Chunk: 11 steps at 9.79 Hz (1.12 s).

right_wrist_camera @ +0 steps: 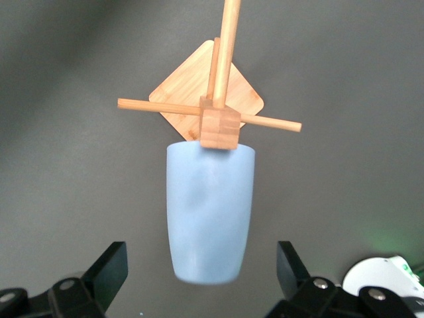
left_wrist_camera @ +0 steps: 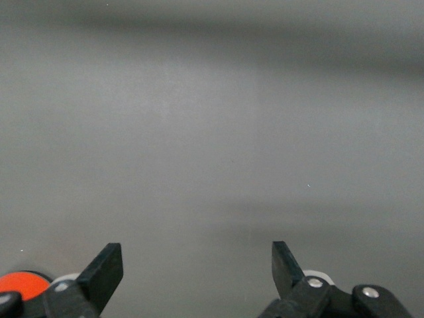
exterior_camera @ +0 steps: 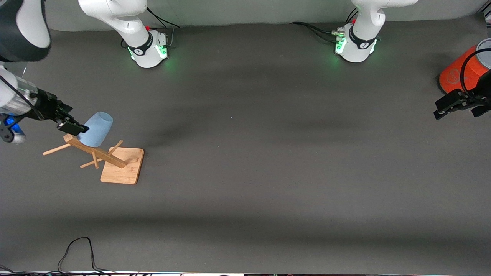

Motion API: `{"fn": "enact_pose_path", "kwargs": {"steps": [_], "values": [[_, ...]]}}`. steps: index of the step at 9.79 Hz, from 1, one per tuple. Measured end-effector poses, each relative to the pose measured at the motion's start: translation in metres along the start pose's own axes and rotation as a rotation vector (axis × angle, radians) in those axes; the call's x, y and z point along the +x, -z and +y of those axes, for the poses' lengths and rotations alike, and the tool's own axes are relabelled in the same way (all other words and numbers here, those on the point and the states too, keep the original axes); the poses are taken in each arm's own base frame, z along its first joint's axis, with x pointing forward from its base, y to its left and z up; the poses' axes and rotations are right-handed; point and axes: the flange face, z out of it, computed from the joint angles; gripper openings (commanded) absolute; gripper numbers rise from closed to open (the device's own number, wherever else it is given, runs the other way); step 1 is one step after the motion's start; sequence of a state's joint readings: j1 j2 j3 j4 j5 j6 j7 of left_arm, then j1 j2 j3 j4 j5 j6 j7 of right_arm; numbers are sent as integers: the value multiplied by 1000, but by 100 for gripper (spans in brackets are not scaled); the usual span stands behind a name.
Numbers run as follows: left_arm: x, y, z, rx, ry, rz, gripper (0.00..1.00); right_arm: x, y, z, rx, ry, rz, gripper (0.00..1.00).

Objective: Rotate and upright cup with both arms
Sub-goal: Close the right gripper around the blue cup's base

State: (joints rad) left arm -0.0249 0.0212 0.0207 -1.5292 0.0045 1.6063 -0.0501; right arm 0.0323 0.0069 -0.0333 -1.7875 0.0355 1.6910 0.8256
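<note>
A dark grey mat covers the table [exterior_camera: 245, 184], with soft shadows banding it and a black cable [exterior_camera: 78, 249] looping at the edge nearest the front camera. Toward the right arm's end stands a wooden rack [exterior_camera: 115, 163] on a square bamboo base. The pale-blue cup [exterior_camera: 96, 129] hangs on one of the rack's pegs. The right gripper [exterior_camera: 71, 128] hovers at the cup, fingers spread wide to either side of it, gripping nothing. The left gripper [exterior_camera: 458, 105] waits above the mat beside an orange cylinder [exterior_camera: 458, 71], its fingers likewise released.
</note>
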Motion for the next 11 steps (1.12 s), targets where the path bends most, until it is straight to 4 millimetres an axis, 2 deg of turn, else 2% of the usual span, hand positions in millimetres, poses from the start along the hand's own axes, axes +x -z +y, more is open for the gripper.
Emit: {"fn": "enact_pose_path", "kwargs": {"steps": [5, 7, 8, 9, 10, 11], "values": [[0, 0, 0, 0, 0, 0, 100, 3, -55, 8, 66, -30, -7, 100], [0, 0, 0, 0, 0, -1, 100, 3, -66, 11, 69, -29, -23, 99], [0, -1, 0, 0, 0, -1, 100, 3, -67, 11, 68, -29, -25, 82], [1, -1, 0, 0, 0, -2, 100, 3, -67, 12, 69, -28, -25, 72], [1, -1, 0, 0, 0, -2, 100, 3, -66, 12, 70, -28, -25, 67], [1, -2, 0, 0, 0, -3, 100, 3, -66, 12, 71, -28, -25, 67]]}}
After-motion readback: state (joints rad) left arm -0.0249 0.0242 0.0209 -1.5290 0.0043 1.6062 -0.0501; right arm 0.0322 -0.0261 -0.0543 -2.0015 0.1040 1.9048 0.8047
